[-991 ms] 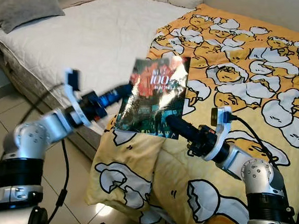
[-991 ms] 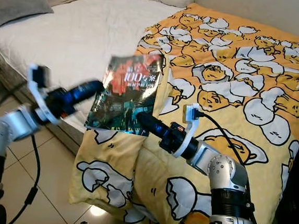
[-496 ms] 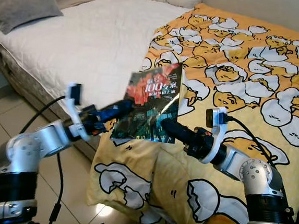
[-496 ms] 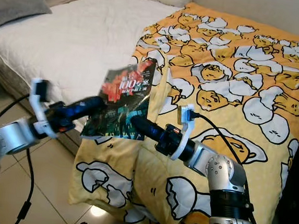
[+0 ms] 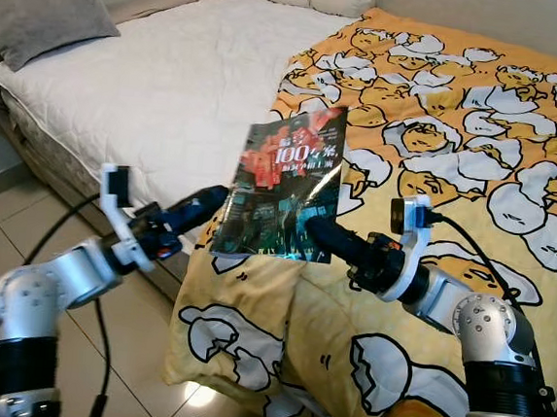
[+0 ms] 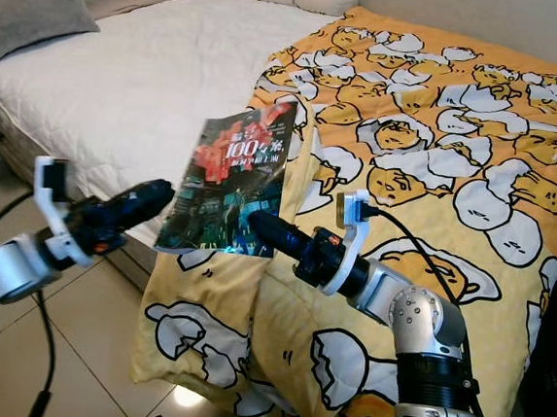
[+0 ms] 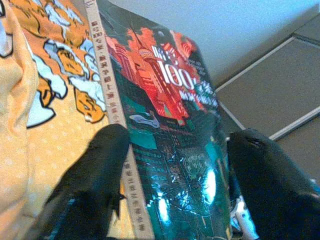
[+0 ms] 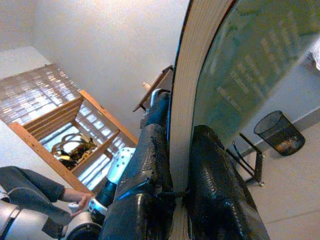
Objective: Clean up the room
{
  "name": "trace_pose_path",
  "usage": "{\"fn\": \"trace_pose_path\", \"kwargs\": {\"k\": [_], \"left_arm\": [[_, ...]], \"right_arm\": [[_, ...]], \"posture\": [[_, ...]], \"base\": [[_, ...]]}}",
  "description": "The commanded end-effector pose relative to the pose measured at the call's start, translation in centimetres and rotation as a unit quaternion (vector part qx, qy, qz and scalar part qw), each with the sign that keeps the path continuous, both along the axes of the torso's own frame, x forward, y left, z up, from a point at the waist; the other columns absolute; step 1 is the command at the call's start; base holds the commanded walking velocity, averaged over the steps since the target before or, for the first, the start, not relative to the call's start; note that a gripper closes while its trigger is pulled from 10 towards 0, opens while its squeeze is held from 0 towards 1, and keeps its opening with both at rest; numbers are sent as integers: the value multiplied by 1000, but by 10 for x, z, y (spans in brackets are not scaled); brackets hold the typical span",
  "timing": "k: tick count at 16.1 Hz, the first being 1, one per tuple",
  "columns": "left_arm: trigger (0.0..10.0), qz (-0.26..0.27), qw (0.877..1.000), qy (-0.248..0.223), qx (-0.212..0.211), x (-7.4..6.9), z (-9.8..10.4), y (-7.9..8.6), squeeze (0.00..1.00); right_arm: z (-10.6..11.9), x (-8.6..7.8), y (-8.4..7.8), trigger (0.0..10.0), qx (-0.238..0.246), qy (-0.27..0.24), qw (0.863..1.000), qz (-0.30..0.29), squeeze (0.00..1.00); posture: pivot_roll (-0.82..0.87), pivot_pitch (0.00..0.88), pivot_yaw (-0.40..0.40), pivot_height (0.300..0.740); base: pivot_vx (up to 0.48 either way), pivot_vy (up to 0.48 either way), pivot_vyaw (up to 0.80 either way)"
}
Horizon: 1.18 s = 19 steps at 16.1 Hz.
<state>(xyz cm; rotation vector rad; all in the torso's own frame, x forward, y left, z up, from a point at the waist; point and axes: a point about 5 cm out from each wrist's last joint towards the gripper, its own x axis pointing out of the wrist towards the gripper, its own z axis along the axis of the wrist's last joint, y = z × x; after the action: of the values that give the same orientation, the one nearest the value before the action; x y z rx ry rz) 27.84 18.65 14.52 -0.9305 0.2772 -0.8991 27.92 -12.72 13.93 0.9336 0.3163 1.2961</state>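
Right now the right hand (image 5: 313, 233) pinches the book (image 5: 285, 194) upright above the yellow blanket (image 5: 481, 129) at the bed's edge, while the left hand (image 5: 206, 205) sits open beside its spine.

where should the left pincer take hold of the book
On the spine edge, coming in from the robot's left. The book stands upright in the air, pinched near its bottom edge by the right pincer; the left pincer is open beside that spine.
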Motion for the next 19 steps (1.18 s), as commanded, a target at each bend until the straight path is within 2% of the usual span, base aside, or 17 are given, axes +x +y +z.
{"fn": "trace_pose_path", "kwargs": {"k": [1,2,3,4,5,7,8,9,10,11,12,16,19], "left_arm": [[10000,11,999,10,31,7,-6,-5,706],[10000,35,998,15,41,11,-10,-1,0],[10000,54,997,13,46,13,-11,4,0],[10000,64,997,6,32,8,-11,10,0],[10000,60,998,5,29,6,-11,10,0],[10000,46,998,8,31,4,-15,5,0],[10000,28,999,-7,22,4,-14,-5,0],[10000,24,999,-9,19,4,-13,-7,0],[3804,-10,1000,-5,-15,4,-10,-17,0],[588,-32,999,-2,-26,4,-9,-23,0],[0,-38,999,0,-32,5,-8,-25,0],[0,-42,999,-3,-32,6,-5,-20,0],[0,-49,998,4,-27,2,-5,-13,0]], "right_arm": [[8,-3,6,0,22,-17,999,24,0],[8,-2,7,0,20,-17,999,24,0],[8,-2,7,0,20,-17,999,22,0],[9,-1,5,0,26,-16,999,21,0],[9,-1,5,0,28,-16,999,21,0],[9,-1,8,0,26,-15,999,26,0],[9,-2,10,0,28,-13,999,36,0],[9,-3,10,0,29,-13,999,37,0],[8,-3,11,0,26,-12,999,47,0],[8,-4,13,0,22,-11,998,54,0],[8,-4,13,0,22,-12,998,58,0],[7,-5,10,0,13,-17,998,63,0],[4,-8,9,0,3,-18,997,70,0]], "posture": [[-49,0,93,740],[-53,0,93,740],[-52,0,92,740],[-41,0,86,740],[-40,0,85,740],[-37,0,79,740],[-28,0,70,740],[-27,0,68,740],[-26,0,66,740],[-34,0,68,740],[-35,0,68,740],[-44,0,75,740],[-36,0,72,740]], "base": [[0,0,0],[0,0,0],[0,0,0],[0,0,0],[0,0,0],[0,0,0],[0,0,0],[0,0,0],[0,0,0],[0,0,0],[0,0,0],[0,0,0],[0,0,0]]}}
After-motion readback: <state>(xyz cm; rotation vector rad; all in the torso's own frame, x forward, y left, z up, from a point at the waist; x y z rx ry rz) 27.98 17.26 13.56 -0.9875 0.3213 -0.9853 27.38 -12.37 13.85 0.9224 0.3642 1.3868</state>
